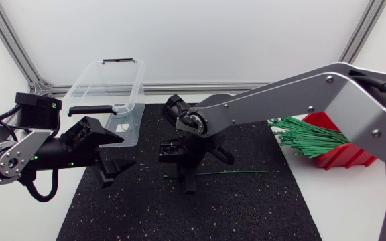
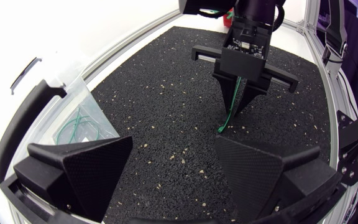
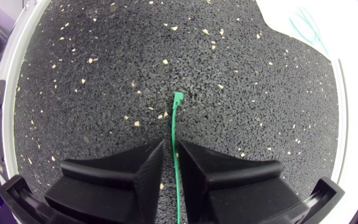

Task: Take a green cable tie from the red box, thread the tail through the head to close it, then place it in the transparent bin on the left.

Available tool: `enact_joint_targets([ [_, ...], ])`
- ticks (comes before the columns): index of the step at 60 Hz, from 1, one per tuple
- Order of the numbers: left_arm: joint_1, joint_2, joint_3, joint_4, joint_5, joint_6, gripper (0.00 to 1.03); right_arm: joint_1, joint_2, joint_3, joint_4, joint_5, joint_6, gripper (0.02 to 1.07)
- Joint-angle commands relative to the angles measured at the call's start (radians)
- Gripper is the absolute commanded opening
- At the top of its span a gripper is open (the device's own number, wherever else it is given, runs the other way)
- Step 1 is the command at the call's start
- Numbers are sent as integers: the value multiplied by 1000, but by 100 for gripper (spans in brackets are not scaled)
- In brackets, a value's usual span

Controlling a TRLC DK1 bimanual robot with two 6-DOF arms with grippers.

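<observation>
Mat: black rubber (image 1: 246,207) with pale flecks, spread over the middle of the white counter (image 1: 354,201); both arms work above it.
Left end effector: (image 2: 174,140) hangs just above the mat's left part with its two broad fingers spread wide and nothing between them. It points toward the mat's middle.
Left arm: (image 1: 12,157) comes in from the left edge and sits low beside the mat.
Right end effector: (image 3: 172,144) points down at the mat's middle, just ahead of the left one. Its fingers are drawn narrow and pinch the green cable tie from both sides.
Green cable tie: (image 1: 226,173) one single tie, held near one end. A short piece pokes out past the fingertips and its tip is at the mat. The long rest lies almost flat on the mat, running away to the right.
Right arm: (image 1: 293,94) enters from the right edge and stretches past the red box to the middle.
Red box: (image 1: 344,152) stands on the white counter just beside the mat's right edge, near the right arm.
Spare ties: a thick green bundle (image 1: 307,136) rests in the red box, its ends fanning out over the box's rim toward the mat.
Transparent bin: (image 1: 96,84) at the far left, partly on the mat's back corner, behind the left end effector, with black handles at both ends.
Bin contents: a few thin green ties (image 2: 73,127) lie on its floor.
</observation>
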Motion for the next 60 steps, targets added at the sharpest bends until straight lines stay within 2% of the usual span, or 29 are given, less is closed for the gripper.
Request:
enact_joint_targets([
  [1,-7,14,4,5,15,19,92,4,46,-21,13,11,-26,14],
  [17,-26,12,1,2,17,8,92,-12,23,-32,13,-13,-30,8],
  [33,-34,12,25,4,29,-23,92,-44,-46,-36,-3,-50,-27,8],
  [45,-20,25,79,16,79,-79,92,-107,-172,-6,-55,-151,-13,8],
  [60,-17,42,111,117,164,-182,92,-205,-280,70,-93,-323,25,8],
])
